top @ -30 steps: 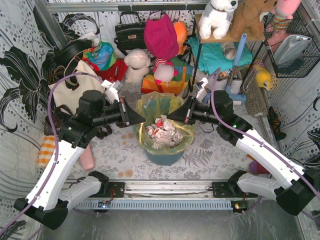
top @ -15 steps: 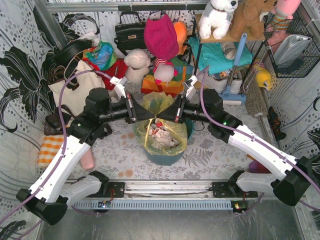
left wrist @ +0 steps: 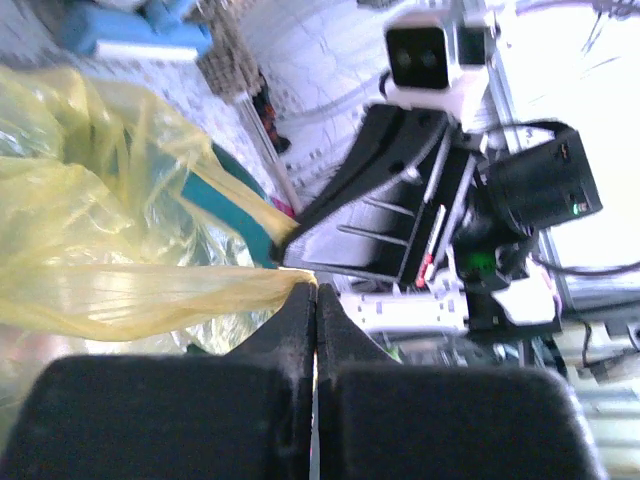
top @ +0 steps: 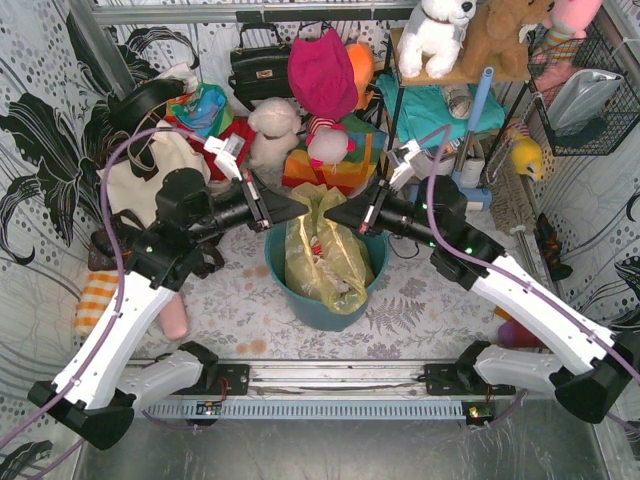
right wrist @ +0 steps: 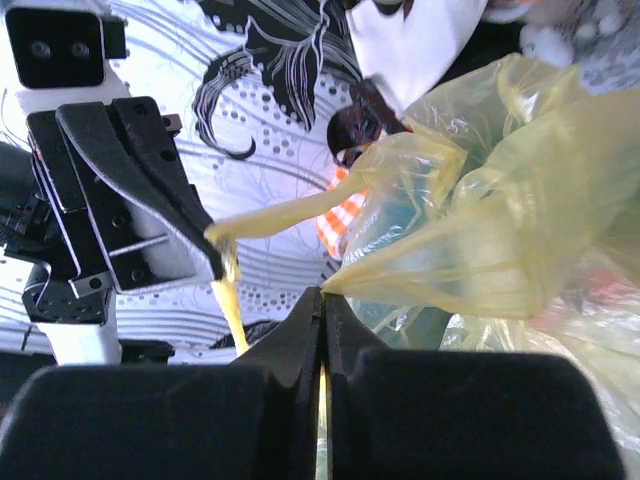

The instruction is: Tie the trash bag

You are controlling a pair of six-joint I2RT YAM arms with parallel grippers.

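Bag mouth lifted off the bin

The left gripper (top: 303, 211) and right gripper (top: 330, 212) each pinch the yellow trash bag (top: 325, 258) (higher than before), which no longer drapes the teal bin's (top: 318, 318) rim.

Desk (top: 420, 305): pale cloth cover with a grey leaf print and a few orange stains at the near edge. Teal bin (top: 308, 314) stands upright on it, straight below where my two jaws meet. Left of my left jaws is a slumped cream tote bag (top: 140, 185). Nearer me are an orange-striped cloth (top: 95, 300) and, just beside it, a pink tube-like thing (top: 176, 318). Beyond the jaws a white plush toy (top: 272, 130) sits in piled clutter. Right of my right jaws is a purple object (top: 512, 335), mostly hidden.
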